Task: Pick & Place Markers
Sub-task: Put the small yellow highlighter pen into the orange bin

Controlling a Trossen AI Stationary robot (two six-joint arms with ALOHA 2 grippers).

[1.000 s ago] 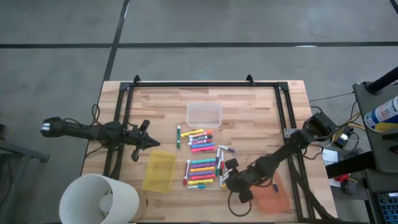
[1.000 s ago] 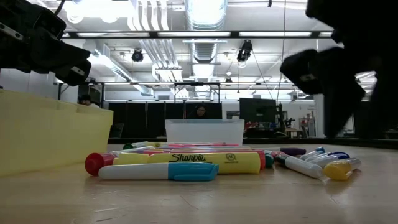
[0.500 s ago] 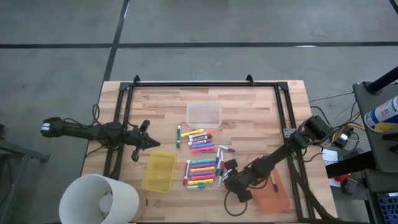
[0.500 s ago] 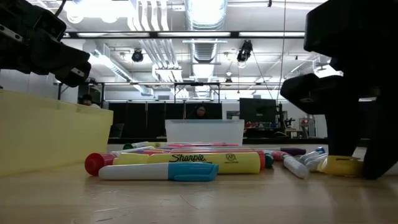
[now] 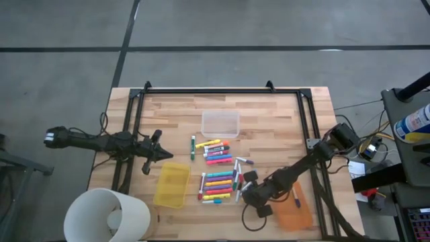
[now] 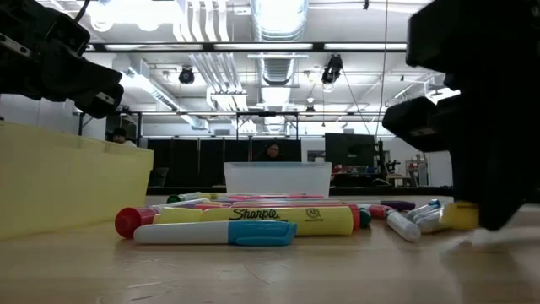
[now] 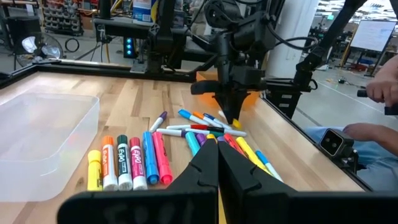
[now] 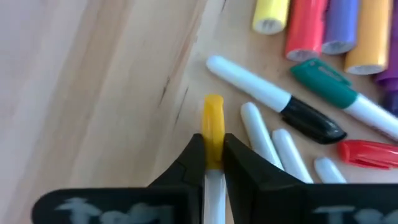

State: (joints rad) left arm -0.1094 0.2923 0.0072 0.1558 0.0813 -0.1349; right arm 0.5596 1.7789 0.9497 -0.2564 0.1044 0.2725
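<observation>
Between the right claw's (image 8: 213, 163) closed fingers sits a yellow-capped marker (image 8: 213, 127).

In the high view, most of the markers (image 5: 218, 171) lie at centre on the table (image 5: 269, 114). One bin (image 5: 220, 124) sits above them, another (image 5: 172, 184) at their lower left, a third (image 5: 295, 210) at lower right.

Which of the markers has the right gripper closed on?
The thin white marker with the yellow cap, pinched between the right gripper's fingers at the pile's edge; one other marker lies in the orange bin, the rest lie loose on the table.
</observation>
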